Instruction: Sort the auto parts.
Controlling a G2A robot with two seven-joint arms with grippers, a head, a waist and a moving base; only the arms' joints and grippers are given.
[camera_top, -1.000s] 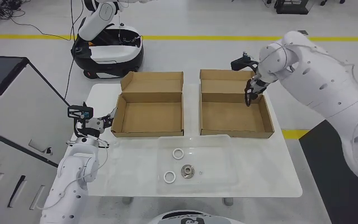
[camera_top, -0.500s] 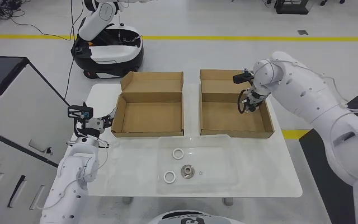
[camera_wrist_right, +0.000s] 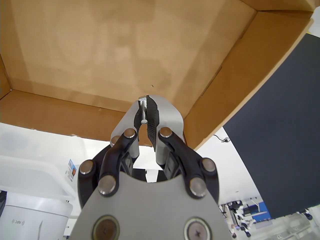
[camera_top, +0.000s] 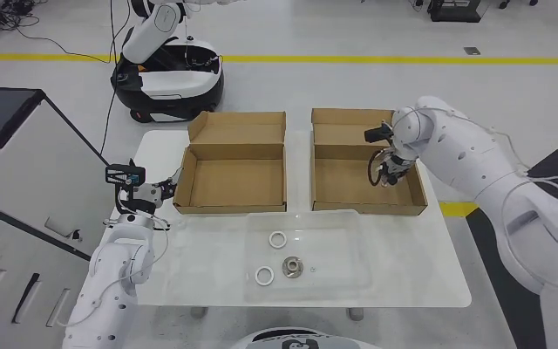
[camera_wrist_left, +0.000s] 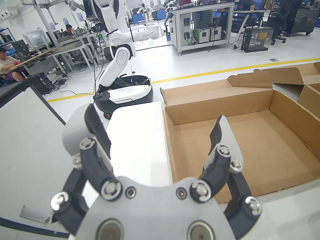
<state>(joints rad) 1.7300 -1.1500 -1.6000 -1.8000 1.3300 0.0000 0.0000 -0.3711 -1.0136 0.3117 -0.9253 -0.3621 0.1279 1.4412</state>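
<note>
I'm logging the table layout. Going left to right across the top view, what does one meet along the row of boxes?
Open left gripper → left open brown cardboard box → right open brown cardboard box. The right gripper, shut on a silver bolt, overlaps that box, so it is left unplaced.

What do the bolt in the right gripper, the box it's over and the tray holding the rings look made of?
Bolt: bare metal, likely steel; silvery, shiny, with a threaded shank.
Box: brown cardboard, matte, with folded seams and flaps.
Tray: clear plastic, it seems; glossy, and the white table shows through.
</note>
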